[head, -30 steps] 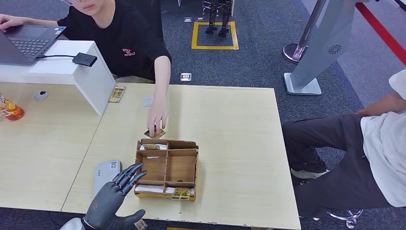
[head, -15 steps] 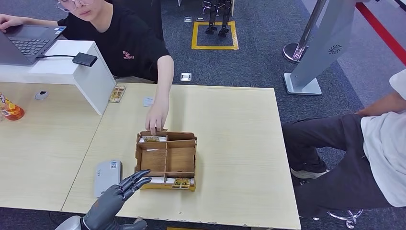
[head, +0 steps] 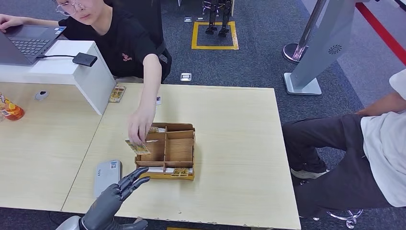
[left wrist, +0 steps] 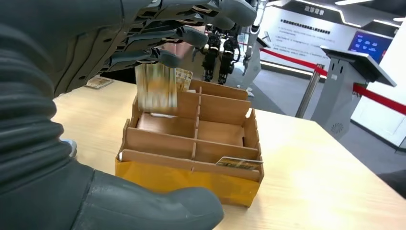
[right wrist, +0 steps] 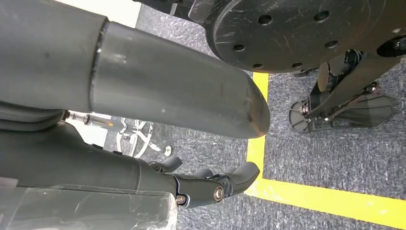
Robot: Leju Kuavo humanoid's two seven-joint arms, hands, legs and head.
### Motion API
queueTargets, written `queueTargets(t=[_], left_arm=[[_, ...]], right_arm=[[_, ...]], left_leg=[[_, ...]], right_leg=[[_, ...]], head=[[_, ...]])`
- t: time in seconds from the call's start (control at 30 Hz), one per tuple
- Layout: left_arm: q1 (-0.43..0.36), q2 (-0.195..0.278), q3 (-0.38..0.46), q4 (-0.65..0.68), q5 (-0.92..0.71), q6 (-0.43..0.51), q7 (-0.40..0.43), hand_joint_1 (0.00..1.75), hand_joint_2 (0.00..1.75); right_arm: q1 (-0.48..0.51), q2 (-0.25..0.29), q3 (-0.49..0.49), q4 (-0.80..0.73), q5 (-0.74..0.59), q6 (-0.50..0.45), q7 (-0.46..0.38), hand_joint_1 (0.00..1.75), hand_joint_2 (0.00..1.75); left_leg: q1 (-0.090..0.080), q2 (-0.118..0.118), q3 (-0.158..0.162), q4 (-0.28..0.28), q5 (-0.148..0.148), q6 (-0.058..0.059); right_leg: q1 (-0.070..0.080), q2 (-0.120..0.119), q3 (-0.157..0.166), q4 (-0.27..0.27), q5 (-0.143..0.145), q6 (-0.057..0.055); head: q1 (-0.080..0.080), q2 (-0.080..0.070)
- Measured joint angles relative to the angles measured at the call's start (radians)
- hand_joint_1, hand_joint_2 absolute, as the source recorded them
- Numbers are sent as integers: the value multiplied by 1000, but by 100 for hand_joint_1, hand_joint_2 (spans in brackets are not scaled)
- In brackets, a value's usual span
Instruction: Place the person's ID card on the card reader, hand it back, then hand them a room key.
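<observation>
- My left robot hand [head: 115, 194] empty, fingers apart, hovering at the bench [head: 239, 120] edge beside the card reader [head: 107, 176].
- My right robot hand [right wrist: 210, 184] hangs, grasping nothing.
- Person's hand [head: 138, 127] holds a patterned gold card [head: 138, 147] over the wooden tray [head: 167, 152].
- Judgement: card not yet received; every step left.

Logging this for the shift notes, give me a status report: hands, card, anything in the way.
Left hand open by the reader; right hand empty, hanging. Person's hand holds a card beside the box. Nothing blocking.

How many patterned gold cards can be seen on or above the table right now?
4: one card in the person's hand, one at the box's far-left corner, one in the box's near slot, one beside the white stand. Others may be hidden.
</observation>
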Motion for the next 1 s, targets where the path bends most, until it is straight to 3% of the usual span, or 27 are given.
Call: queueTargets(t=[0.53, 1.0], left_arm=[[26, -71, -6, 0, 78, 30, -23, 4, 175], [21, -90, -15, 3, -71, 186, -6, 6, 175]], right_arm=[[21, 0, 29, -15, -50, -16, 22, 0, 0], [41, 0, 53, -34, -98, -35, 41, 0, 0]], left_leg=[[0, 0, 0, 0, 0, 0], [0, 0, 0, 0, 0, 0]], right_leg=[[0, 0, 0, 0, 0, 0], [0, 0, 0, 0, 0, 0]], head=[[0, 0], [0, 0]])
